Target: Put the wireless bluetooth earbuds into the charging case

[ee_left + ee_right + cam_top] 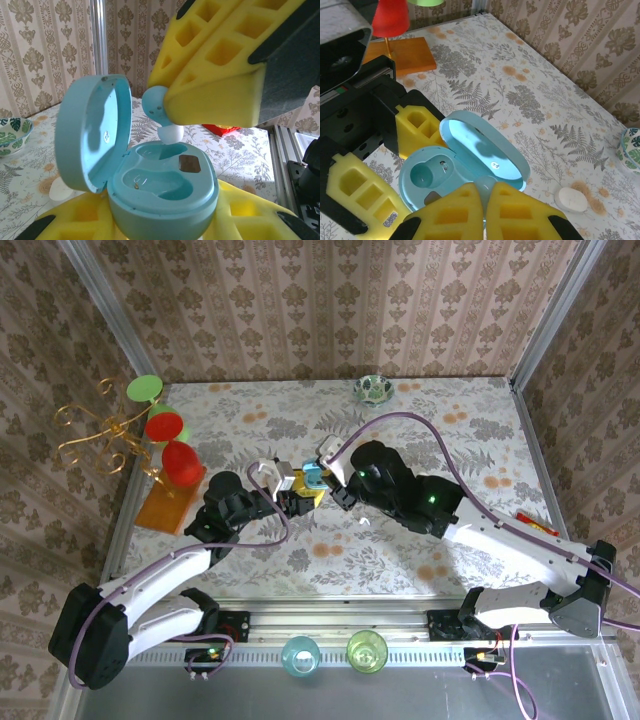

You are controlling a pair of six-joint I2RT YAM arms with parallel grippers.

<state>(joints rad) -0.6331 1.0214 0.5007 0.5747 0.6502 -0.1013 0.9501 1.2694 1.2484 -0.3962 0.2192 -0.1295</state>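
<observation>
My left gripper is shut on the pale-blue charging case, gripping its base between yellow foam fingers. The lid stands open to the left, and both sockets show bare. My right gripper is shut on a pale-blue earbud, whose white tip hangs just above the case's far socket. In the right wrist view the earbud peeks out between the foam fingertips, over the case and in front of the lid. From above, both grippers meet at the case mid-table.
A small white oval piece lies on the floral tabletop beyond the case. A patterned bowl sits at the back edge. A gold stand with red and green cones on an orange base stands at the left. Two cups sit on the front rail.
</observation>
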